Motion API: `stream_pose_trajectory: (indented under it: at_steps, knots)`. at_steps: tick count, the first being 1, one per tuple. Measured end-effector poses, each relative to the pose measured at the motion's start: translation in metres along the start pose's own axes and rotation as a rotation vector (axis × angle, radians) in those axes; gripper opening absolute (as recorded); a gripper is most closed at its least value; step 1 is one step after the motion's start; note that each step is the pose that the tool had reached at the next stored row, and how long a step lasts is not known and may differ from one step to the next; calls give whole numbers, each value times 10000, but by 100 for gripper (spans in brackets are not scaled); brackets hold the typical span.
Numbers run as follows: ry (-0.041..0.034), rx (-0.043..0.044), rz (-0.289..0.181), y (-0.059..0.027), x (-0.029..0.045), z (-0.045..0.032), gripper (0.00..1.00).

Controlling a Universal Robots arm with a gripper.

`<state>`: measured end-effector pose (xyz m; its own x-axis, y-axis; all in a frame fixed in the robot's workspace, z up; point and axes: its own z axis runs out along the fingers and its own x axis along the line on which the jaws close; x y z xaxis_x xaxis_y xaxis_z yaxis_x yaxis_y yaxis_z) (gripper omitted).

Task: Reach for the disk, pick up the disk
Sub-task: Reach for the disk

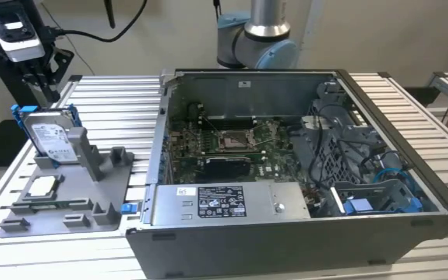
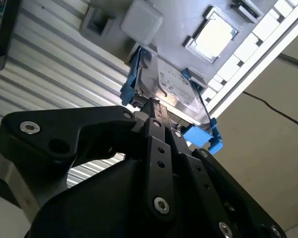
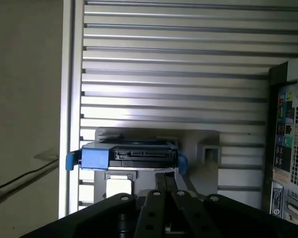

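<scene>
The disk [image 1: 53,139] is a silver-grey drive with a white label in a blue frame. It stands upright in a slot of the grey holder [image 1: 72,201] at the exterior view's left. My gripper [image 1: 46,96] hangs just above the disk's top edge with a small gap. In both wrist views the black fingers look pressed together with nothing between them. In the second wrist view the gripper [image 2: 150,103] points at the disk [image 2: 175,89]. In the first wrist view the gripper [image 3: 166,173] sits by one end of the disk [image 3: 134,154], near its blue tab.
A small square silver chip [image 1: 41,186] lies on the grey holder in front of the disk. The open computer case [image 1: 286,157] stands at the exterior view's right, with a blue bracket [image 1: 380,201] inside. Everything rests on a ribbed aluminium table [image 1: 115,99].
</scene>
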<state>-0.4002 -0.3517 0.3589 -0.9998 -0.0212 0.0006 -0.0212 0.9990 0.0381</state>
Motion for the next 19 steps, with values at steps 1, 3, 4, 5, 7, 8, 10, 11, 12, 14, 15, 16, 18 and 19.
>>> stream_pose_trajectory:
  at_steps: [1,3,4,5,7,8,10,11,12,14,15,16,18,19]
  knots:
    - [0,-1,-8,9,19,1,0]
    - [1,0,-22,28,64,2,0]
    - [1,0,-29,38,86,2,0]
    - [1,0,-35,46,109,3,0]
    - [0,0,-50,52,154,4,0]
    - [1,-1,-55,56,178,4,0]
    - [0,-1,-68,61,231,5,0]
    - [1,-1,-75,63,259,4,0]
    - [1,-1,-82,64,286,5,0]
    - [1,0,-93,68,345,5,0]
    - [0,0,-98,70,373,5,0]
    - [-1,0,-103,72,401,6,0]
    - [-1,0,-114,75,455,6,0]
    - [-1,0,-121,78,480,6,0]
